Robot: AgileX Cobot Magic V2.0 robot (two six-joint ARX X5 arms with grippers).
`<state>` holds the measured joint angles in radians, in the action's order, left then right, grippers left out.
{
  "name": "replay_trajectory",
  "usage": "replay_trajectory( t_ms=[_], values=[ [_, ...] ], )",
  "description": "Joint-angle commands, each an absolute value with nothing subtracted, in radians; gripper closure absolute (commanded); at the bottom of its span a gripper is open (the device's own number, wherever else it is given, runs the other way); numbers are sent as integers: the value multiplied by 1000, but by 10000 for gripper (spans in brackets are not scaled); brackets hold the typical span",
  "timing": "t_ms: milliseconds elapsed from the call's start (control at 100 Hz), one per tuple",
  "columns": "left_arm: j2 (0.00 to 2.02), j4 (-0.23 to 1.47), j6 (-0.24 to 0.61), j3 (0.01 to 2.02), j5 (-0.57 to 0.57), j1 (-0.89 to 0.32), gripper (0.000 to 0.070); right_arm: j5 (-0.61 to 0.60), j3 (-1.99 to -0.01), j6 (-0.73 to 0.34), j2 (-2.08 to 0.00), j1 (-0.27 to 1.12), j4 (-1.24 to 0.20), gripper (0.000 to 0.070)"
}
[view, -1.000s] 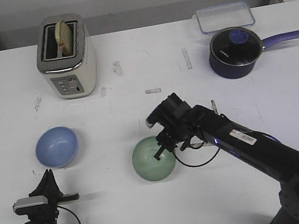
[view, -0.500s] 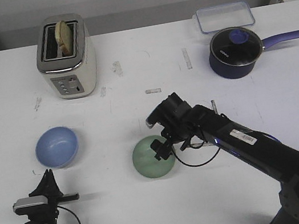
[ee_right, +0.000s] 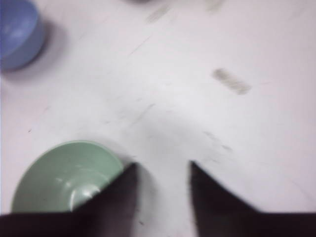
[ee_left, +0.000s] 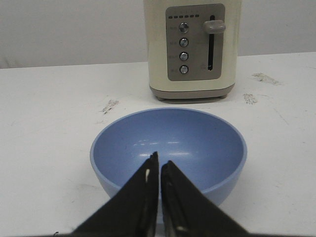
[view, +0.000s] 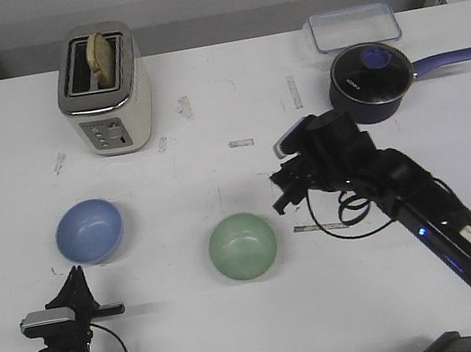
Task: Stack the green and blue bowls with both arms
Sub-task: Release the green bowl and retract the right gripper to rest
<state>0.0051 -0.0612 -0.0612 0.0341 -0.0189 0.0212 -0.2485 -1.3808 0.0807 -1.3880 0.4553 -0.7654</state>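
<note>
My right claw hangs apart, at about one o'clock from the green bowl. My left claw is together. The bowl looks light and slippery; I'd pinch its rim.

Green bowl, blue bowl: upright, apart.

left wrist view: left gripper, fingertips pressed together, in front of the near rim of the blue bowl; cream toaster with four knobs and a lever stands behind on the white table.
</note>
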Motion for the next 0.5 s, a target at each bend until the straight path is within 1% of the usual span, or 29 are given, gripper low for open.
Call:
replay_trajectory(
  t_ms=[0,130,330,420,490],
  values=[
    [3,-83,-59,14,-16,20,698,-211,-1373,96,-1343,421,-784,700],
    [3,-84,-58,14,-15,20,698,-109,-1259,96,-1202,339,-770,700],
    [3,-84,-59,14,-15,20,699,-29,-901,10,-905,223,-584,700],
    [3,-88,-59,14,-16,20,699,-12,-750,-21,-776,204,-511,700],
    [3,-101,-59,14,-16,20,699,1,-646,-25,-681,202,-469,700]
  ],
)
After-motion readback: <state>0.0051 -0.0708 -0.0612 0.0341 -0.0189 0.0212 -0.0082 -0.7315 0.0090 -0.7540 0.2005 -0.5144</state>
